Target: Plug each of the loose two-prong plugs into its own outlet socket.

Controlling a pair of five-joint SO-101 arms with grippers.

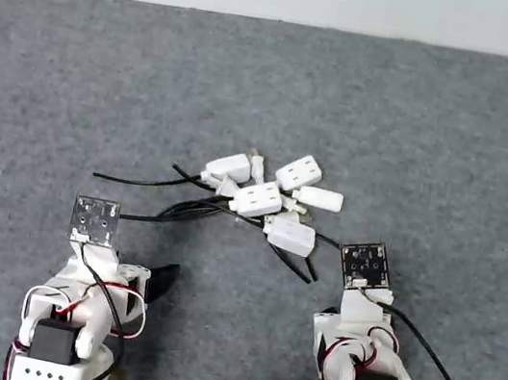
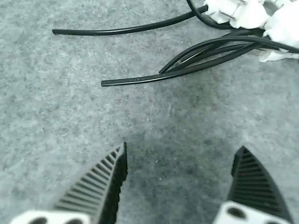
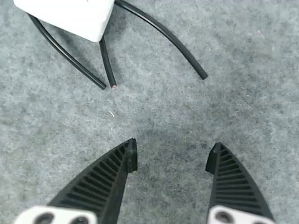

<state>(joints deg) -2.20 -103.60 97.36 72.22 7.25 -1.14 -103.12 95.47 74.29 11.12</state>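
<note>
Jaws of the left gripper [image 2: 183,149] stand wide apart and hold nothing, poised over the bare grey mat [image 2: 70,116]. Ahead of them lie the cut ends of several black cables [image 2: 140,79], and beyond those, off to one side, are the nearest white plugs [image 2: 243,11]. The right gripper [image 3: 174,145] is only partly open and empty. Three cable ends lie just ahead of its jaws, and past them a white block [image 3: 70,16] rests across the cables. In the high view the plugs and the outlet sockets [image 1: 299,172] lie tangled together, touching one another, forward of both grippers and between them. Whether any plug sits in a socket cannot be told.
</note>
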